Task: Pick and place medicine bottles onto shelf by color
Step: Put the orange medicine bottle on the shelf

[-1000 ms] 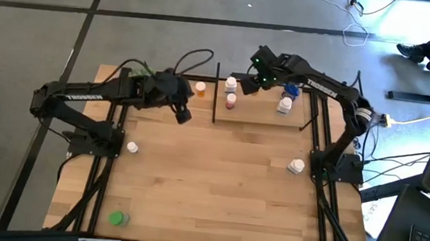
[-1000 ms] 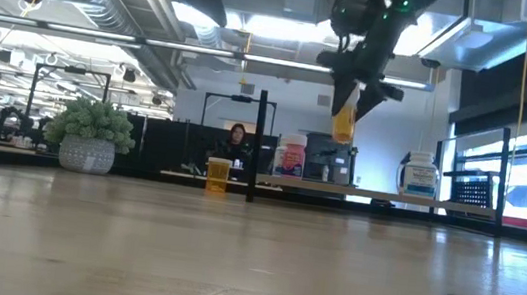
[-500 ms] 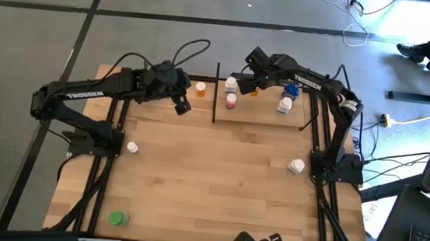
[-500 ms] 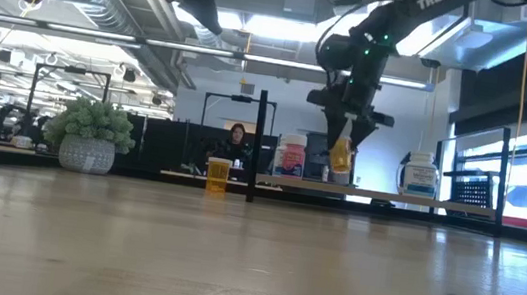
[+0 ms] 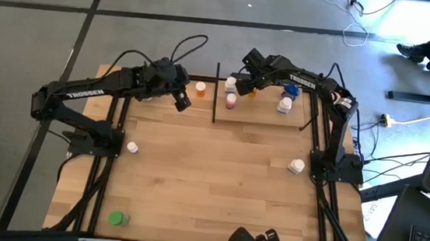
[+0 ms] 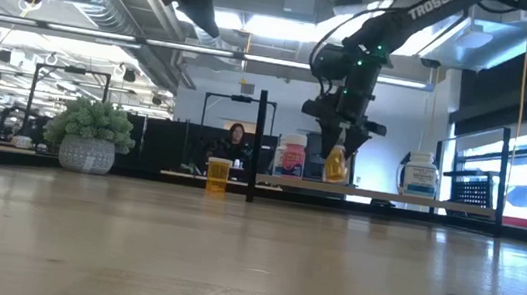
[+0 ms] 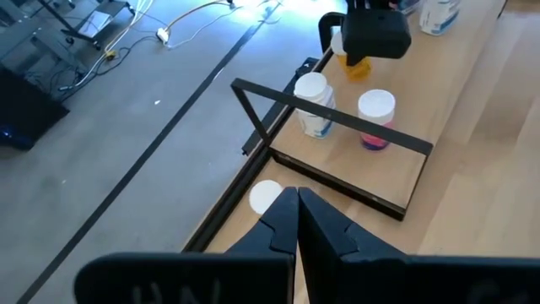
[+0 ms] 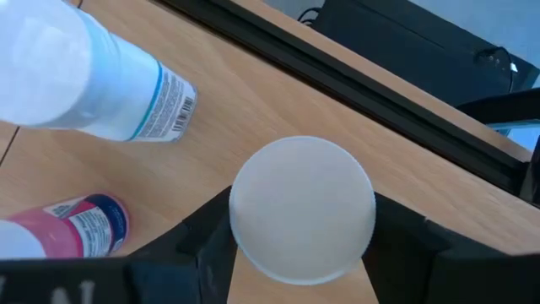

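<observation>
High view: right pincer (image 5: 251,81), clamped on the small orange white-capped medicine bottle (image 6: 336,163), has dropped lower over the light wood, black-framed shelf (image 5: 262,113) at twelve o'clock. Left pincer (image 5: 182,102), shut and empty, has drifted slightly toward twelve o'clock above the counter (image 5: 209,182).

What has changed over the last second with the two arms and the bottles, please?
The right gripper, clamped on the orange bottle, has come down toward the shelf, near the white bottle and pink bottle; the bottle is not yet released. The left gripper, shut and empty, drew back slightly above the table. The bottles on the shelf and table stayed put.
</observation>
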Controlling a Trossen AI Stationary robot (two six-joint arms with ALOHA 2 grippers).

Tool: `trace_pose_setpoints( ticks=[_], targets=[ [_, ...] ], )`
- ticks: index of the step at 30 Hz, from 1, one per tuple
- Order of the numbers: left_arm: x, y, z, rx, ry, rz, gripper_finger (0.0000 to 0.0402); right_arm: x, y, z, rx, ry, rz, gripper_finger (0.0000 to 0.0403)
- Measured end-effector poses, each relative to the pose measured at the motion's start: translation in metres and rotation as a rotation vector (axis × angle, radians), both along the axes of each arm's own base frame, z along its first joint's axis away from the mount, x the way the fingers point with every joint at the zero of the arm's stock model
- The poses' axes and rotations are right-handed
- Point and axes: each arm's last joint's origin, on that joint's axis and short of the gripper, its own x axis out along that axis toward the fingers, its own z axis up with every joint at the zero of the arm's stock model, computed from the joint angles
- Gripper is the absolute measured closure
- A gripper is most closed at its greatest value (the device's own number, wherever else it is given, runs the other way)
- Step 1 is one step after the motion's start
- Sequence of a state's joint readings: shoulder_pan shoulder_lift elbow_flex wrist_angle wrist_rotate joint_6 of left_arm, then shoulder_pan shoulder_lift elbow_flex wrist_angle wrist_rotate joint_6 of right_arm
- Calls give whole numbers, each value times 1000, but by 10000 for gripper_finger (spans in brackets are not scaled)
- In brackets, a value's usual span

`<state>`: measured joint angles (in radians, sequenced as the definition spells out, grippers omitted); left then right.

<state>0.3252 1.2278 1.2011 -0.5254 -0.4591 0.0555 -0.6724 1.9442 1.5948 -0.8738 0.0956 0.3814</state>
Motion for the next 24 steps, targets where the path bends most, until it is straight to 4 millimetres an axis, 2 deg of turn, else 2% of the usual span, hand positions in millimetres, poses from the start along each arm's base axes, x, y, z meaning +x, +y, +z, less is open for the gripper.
trace_pose_setpoints(
  ticks=[11,24],
  targets=[
    [0,0,0,1,-4,0,401,0,0,0,-3,5,24,172],
    [0,0,0,1,-5,1,401,0,0,0,-3,6,26,176]
  ],
)
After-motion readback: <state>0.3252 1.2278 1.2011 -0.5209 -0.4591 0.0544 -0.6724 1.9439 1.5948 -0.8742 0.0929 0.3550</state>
